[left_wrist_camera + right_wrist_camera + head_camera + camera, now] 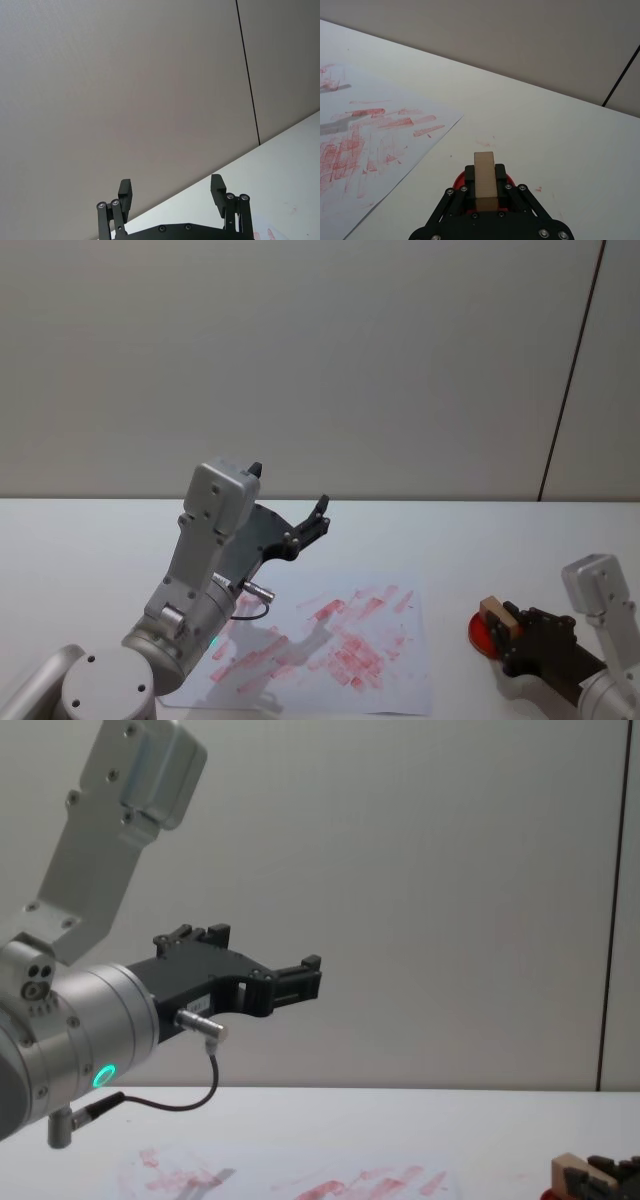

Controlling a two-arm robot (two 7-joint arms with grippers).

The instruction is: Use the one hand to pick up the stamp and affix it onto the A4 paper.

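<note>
Zero tilt matters — right gripper pinches the stamp over the table's right part, A4 paper beside; left gripper hovers spread.

Robotics lab or test cell by the look of it. Evidence: plain white worktop, grey panelled wall behind it with one dark vertical seam. Two silver-grey arms on the rig. The left arm carries an exposed cable, a metal connector and a lit green status ring. Left end effector up off the worktop, fingers apart. Right end effector low at the right, clamped on the stamp at a red ink pad. A4 paper covered in red ink smears, stray red specks on the worktop beside it.
</note>
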